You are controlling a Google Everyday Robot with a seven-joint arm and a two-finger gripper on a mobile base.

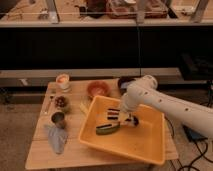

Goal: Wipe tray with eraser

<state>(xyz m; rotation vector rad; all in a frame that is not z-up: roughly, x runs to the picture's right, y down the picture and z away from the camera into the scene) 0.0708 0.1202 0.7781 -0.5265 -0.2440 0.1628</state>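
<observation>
The tray (145, 142) is a large yellow-orange bin on the right half of the wooden table. My gripper (126, 118) reaches down over its back middle part from the white arm (150, 97) that comes in from the right. It is shut on the eraser (114, 113), a small dark striped block held up clear of the tray floor. A long green-and-black stick (107, 129) lies in the tray just in front of the eraser.
Behind the tray stand an orange bowl (97, 89) and a dark bowl (125, 81). On the table's left are a pale cup (62, 80), a small bowl (61, 102), a metal cup (58, 118) and a blue-grey cloth (56, 140). A dark shelf runs behind.
</observation>
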